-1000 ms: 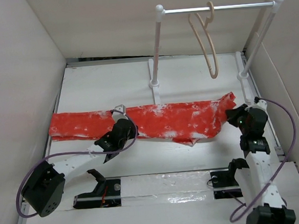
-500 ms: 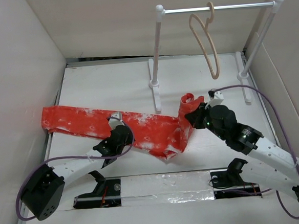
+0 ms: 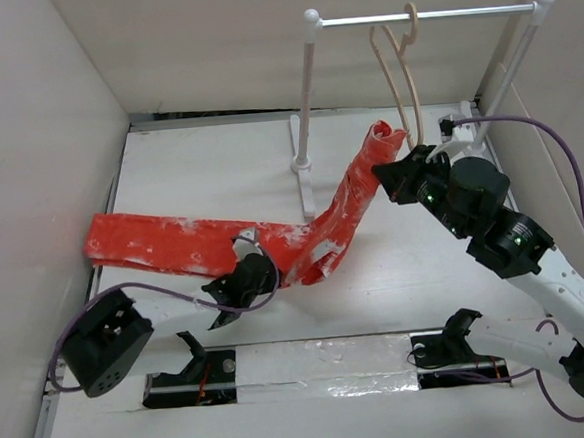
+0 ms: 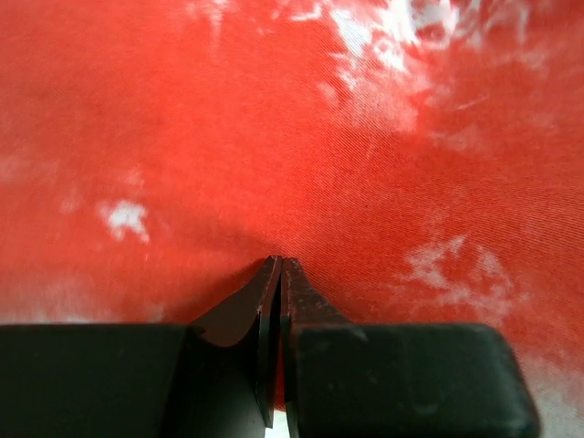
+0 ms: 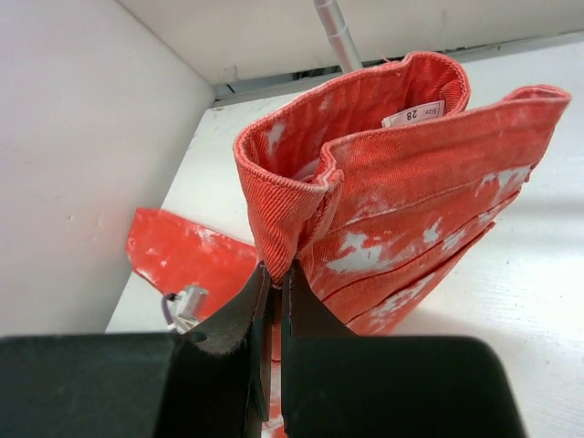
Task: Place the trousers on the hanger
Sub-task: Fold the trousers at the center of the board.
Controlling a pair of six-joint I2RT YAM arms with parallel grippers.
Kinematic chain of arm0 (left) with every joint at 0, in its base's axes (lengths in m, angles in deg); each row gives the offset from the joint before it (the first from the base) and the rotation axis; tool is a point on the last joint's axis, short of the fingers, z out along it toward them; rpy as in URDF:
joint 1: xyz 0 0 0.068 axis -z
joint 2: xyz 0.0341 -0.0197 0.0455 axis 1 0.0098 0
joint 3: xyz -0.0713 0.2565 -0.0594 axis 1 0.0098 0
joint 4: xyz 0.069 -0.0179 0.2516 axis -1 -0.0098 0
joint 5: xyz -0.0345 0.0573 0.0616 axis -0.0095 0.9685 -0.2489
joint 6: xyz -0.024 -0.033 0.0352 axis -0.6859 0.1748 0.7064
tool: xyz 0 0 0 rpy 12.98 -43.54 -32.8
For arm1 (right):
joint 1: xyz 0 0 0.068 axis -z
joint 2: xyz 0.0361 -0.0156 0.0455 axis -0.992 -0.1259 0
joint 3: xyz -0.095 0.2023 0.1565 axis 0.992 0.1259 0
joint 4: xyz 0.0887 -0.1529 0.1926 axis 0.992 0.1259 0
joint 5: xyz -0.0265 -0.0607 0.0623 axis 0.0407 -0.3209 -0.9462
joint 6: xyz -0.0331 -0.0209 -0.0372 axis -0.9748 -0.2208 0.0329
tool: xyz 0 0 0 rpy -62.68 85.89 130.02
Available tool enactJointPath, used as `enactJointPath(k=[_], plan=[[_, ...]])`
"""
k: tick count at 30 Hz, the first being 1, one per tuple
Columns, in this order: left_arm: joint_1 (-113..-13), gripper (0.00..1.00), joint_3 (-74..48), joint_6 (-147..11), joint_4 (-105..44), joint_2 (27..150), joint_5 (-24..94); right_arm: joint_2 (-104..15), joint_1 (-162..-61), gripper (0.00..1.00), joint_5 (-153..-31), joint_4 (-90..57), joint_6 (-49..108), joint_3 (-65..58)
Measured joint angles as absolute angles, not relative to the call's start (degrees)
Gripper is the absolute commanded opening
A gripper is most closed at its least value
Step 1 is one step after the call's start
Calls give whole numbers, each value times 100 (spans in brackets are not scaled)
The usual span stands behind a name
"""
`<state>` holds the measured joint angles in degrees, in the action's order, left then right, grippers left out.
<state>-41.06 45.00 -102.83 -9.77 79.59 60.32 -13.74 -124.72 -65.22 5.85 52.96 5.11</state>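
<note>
- Top external view: the trousers are being stretched between two arms on the white table, with the waist end raised at the right and the legs trailing flat toward the left wall.
- The raised waist end is being gripped by the right gripper, which is being held up off the table at the far right.
- In the right wrist view, the right gripper is being shown with its fingers pressed nearly together on a fold of the waistband, and a white size label reading 28 is being exposed inside the trousers.
- The lower, near edge of the fabric is being pinched close to the table by the left gripper, left of centre.
- In the left wrist view, the left gripper is being shown with its fingertips closed tight on the red cloth, which is filling the picture.
- The hanger is being carried by its hook on the top rail of the white rack at the far right, and the lifted waist end is being held just beside its lower curve; contact between them cannot be told.
</note>
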Motion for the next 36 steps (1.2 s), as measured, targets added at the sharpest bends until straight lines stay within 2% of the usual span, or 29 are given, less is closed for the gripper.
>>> enactJointPath(k=[4,12,16,21,24,26,28,33,36], plan=[[-3623,0,3772,-10358,-660,9102,6067,-1614,-12396,0,-6769,872,5056,-55],[-2648,0,1355,-10438,-247,11500,5822,-2132,-12387,0,-7199,1337,4645,-1404],[-2353,0,607,-10467,-186,12062,5623,-2436,-12363,0,-7304,1449,4498,-1906],[-2268,0,500,-10465,-254,12077,5581,-2707,-12254,0,-7523,1462,4411,-2208],[-2392,1,1053,-10438,-404,11504,5769,-2821,-12232,0,-7641,1449,4400,-2219],[-2652,8,1545,-10373,-743,10680,5892,-2934,-12260,0,-7722,1422,4400,-2219],[-3135,14,1851,-10264,-1163,9620,5955,-3085,-12308,0,-7781,1365,4402,-2232],[-4814,18,2022,-9977,-1882,6661,5997,-3621,-12575,0,-7853,1127,4407,-2311],[-5408,20,1971,-9778,-2398,5249,5859,-4023,-12761,0,-7859,987,4413,-2427]])
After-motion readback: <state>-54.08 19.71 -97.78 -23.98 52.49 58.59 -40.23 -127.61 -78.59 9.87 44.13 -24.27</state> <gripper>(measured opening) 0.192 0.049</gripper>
